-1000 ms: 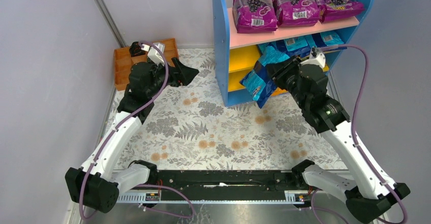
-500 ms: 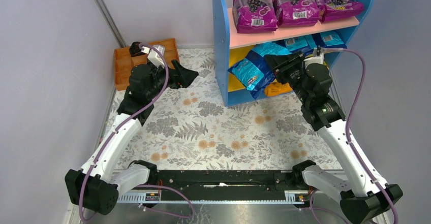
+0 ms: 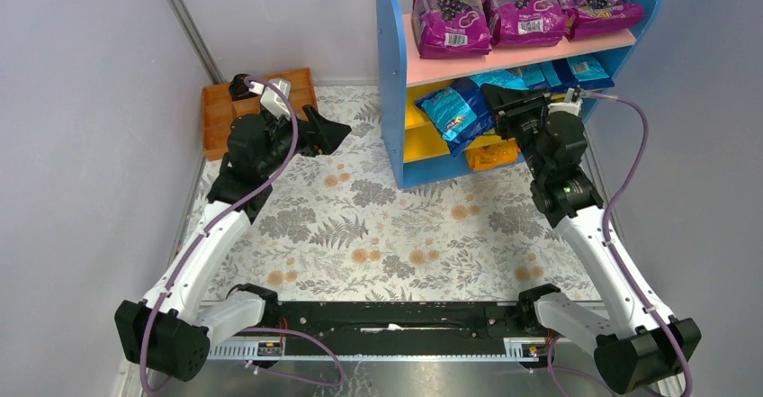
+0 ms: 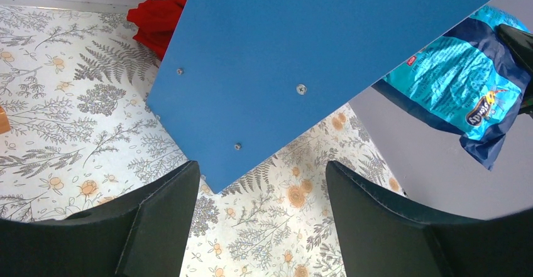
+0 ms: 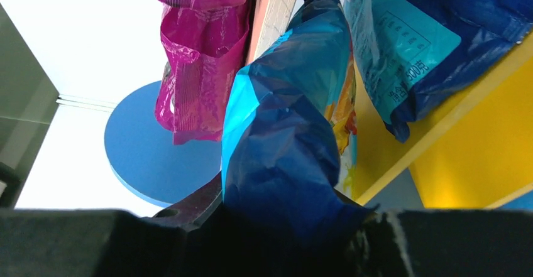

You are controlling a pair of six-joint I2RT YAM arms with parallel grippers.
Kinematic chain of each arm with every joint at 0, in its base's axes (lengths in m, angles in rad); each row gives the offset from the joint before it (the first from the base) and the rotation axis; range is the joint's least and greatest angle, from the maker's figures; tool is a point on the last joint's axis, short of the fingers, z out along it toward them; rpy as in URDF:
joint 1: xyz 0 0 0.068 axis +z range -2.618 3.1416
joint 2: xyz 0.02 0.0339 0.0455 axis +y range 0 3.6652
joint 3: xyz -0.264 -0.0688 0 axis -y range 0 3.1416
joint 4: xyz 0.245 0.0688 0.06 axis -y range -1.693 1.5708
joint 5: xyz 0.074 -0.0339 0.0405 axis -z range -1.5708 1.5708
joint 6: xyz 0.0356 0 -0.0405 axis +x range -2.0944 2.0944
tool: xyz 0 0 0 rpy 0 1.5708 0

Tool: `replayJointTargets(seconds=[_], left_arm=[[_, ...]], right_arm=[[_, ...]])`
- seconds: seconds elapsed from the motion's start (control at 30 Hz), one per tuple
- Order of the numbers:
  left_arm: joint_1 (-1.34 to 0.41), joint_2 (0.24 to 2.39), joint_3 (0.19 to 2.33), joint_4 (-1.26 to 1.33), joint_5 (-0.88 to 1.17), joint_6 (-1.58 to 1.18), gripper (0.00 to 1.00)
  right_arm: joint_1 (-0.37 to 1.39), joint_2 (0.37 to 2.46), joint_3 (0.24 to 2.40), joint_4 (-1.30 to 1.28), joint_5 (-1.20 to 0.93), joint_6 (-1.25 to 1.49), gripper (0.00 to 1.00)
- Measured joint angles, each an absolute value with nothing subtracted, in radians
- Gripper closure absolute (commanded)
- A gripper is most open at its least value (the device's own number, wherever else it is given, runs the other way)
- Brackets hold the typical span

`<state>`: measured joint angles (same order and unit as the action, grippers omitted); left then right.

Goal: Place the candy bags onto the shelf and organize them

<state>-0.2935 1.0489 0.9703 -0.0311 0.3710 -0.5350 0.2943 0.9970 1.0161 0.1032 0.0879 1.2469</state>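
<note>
The shelf [image 3: 392, 73] stands at the back right, with blue side panels, a pink top board and yellow boards below. My right gripper [image 3: 500, 109] is shut on a shiny blue candy bag [image 3: 454, 113] and holds it at the middle tier's opening; the bag is in the middle of the right wrist view [image 5: 283, 145]. More blue candy bags [image 3: 553, 75] lie on the middle tier. An orange bag [image 3: 493, 155] lies on the bottom tier. My left gripper [image 3: 335, 132] is open and empty, left of the shelf; its wrist view shows the blue side panel [image 4: 302, 57] and the held bag [image 4: 465, 82].
Three purple grape-print bags [image 3: 522, 8] lie on the pink top board. An orange compartmented tray [image 3: 216, 113] sits at the back left by the wall. A red object [image 4: 157, 22] lies behind the shelf panel. A floral mat [image 3: 387, 226] covers the table.
My right gripper has carried the blue bag a little further toward the shelf, at the middle tier's opening. The left arm has not moved.
</note>
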Motion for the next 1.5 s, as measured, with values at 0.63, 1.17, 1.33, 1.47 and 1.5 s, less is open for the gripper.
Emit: replayJointTargets(seconds=[0.63, 1.17, 1.33, 1.47, 1.5], left_arm=[[-0.294, 1.041, 0.958, -0.027, 0.37, -0.535, 0.21], [-0.259, 1.077, 0.932, 0.025, 0.431, -0.593, 0.2], [-0.257, 1.078, 0.923, 0.033, 0.445, -0.607, 0.2], [-0.257, 1.078, 0.923, 0.044, 0.455, -0.612, 0.2], [-0.257, 1.078, 0.922, 0.047, 0.457, -0.614, 0.2]], right_arm=[[0.304, 1.219, 0.973, 0.485, 0.064, 1.308, 1.0], [0.331, 1.271, 0.907, 0.636, 0.161, 1.309, 1.0], [0.375, 1.343, 0.912, 0.747, 0.197, 1.3, 1.0], [0.416, 1.408, 0.937, 0.808, 0.248, 1.274, 1.0], [0.426, 1.423, 0.946, 0.819, 0.259, 1.263, 1.0]])
